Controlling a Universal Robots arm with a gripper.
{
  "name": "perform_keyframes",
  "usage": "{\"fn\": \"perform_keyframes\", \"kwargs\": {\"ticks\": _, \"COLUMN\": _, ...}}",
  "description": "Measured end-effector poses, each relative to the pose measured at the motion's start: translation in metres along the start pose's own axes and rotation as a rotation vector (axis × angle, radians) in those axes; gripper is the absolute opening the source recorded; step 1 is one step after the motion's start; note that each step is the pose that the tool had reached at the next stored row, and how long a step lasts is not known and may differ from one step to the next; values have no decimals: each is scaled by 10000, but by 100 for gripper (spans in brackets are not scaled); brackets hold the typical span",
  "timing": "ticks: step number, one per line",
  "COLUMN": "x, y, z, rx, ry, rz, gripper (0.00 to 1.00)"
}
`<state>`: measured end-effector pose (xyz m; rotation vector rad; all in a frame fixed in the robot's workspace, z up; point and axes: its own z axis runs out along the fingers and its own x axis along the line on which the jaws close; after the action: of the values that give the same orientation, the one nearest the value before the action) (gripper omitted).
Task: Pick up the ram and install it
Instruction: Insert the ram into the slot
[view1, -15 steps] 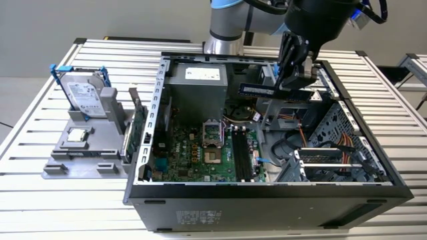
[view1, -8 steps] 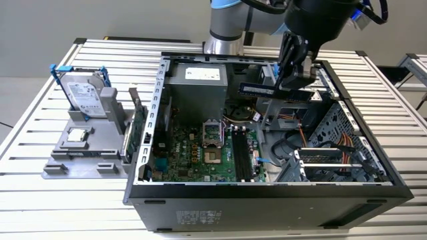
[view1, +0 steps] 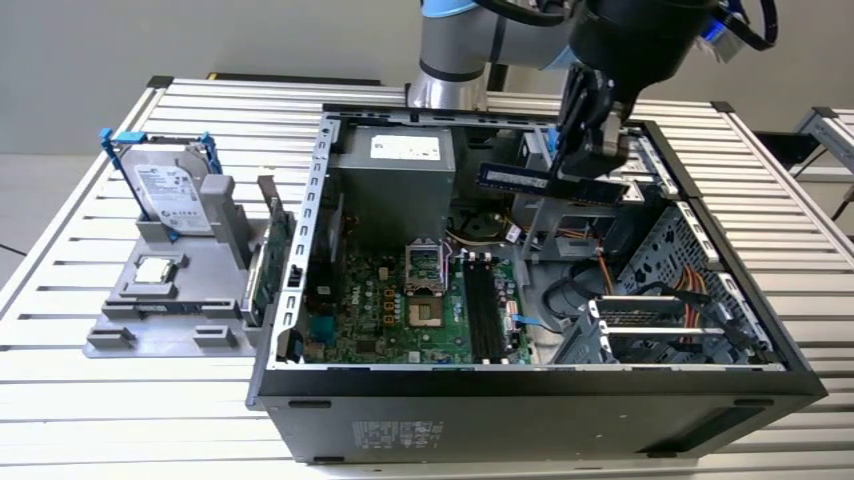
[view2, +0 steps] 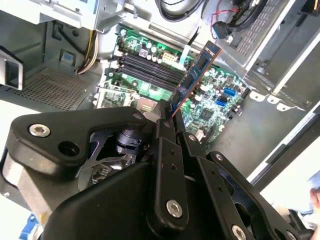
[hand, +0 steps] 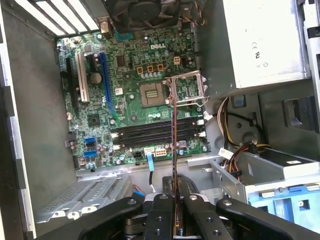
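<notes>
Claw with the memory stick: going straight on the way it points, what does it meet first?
Likely the grey metal frame beside the green board, though the memory stick in the claw, reaching over the slots, may touch first. Depth is unclear.

Silver-grey arm (view1: 447, 60) with blue trim, black jaws studded with silver screws (view2: 173, 208).

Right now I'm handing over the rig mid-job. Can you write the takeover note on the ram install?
Gripper: jaws shut on the ram.
Ram: held in the air over the open computer case, above the motherboard, touching nothing else.
Done: ram picked up.
Left: ram not seated; the black memory slots sit empty.
</notes>
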<state>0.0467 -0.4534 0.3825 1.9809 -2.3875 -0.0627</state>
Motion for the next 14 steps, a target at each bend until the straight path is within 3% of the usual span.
{"fn": "perform_keyframes", "kwargs": {"ticks": 14, "x": 0, "y": -1, "z": 0, "rx": -4, "ry": -54, "rz": 961, "gripper": 0}}
